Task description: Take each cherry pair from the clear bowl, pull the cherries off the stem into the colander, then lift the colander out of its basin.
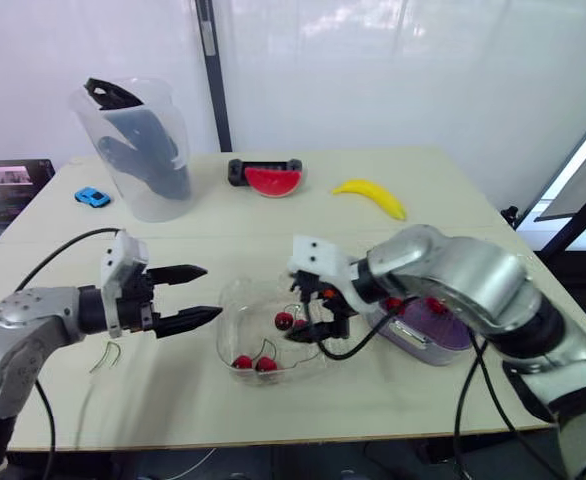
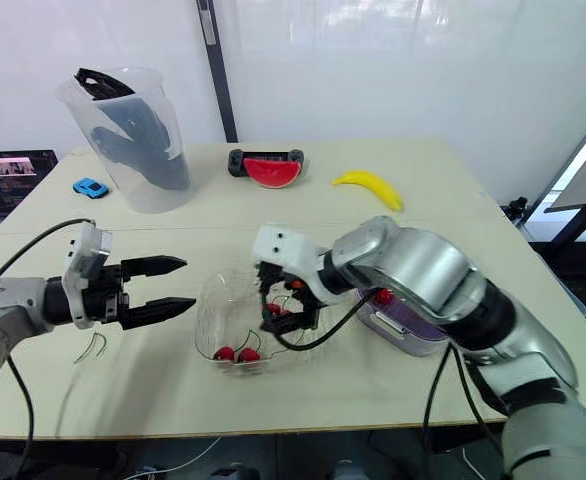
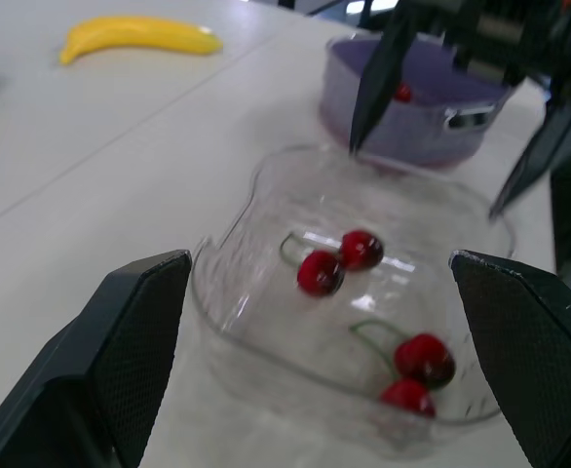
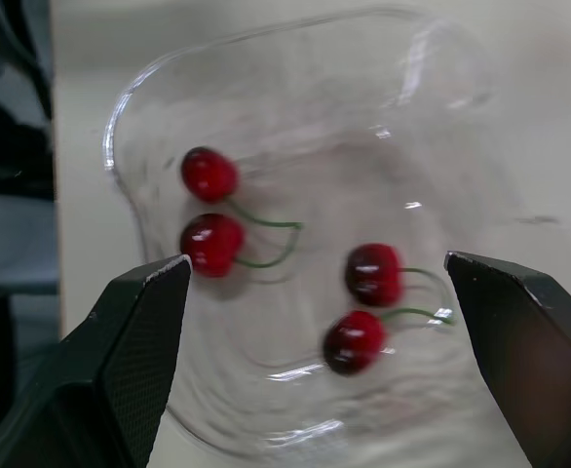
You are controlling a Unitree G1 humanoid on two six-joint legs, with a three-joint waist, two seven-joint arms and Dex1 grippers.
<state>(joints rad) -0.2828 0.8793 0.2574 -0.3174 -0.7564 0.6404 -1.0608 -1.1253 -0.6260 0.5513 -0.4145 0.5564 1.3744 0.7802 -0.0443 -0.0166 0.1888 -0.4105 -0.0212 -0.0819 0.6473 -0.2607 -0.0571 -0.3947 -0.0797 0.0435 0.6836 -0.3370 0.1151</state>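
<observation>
- The clear bowl (image 1: pixel 268 345) sits near the front edge of the table (image 1: pixel 443 215) and holds two cherry pairs (image 4: pixel 208 207) (image 4: pixel 363 307), all still on their stems.
- The right gripper (image 4: pixel 317 261) hangs over the bowl, fingers spread wide, gripping nothing.
- The left gripper (image 1: pixel 211 292) hovers at the bowl's 9 o'clock, just beside the rim, fingers apart and empty.
- At the bowl's 3 o'clock, the purple colander (image 3: pixel 412 107) rests in its pale basin (image 2: pixel 388 335) with loose red cherries (image 1: pixel 435 305) inside.
- A tall clear jug (image 1: pixel 138 150) at 11 o'clock holds a black glove.
- Bare green stems (image 1: pixel 106 355) lie at 9 o'clock.
- On the beige table there are also a toy watermelon slice (image 1: pixel 273 180) at 12, a banana (image 1: pixel 371 196) at 1 and a blue toy car (image 1: pixel 91 197) at 10.
- Behind the table there is a white wall.
</observation>
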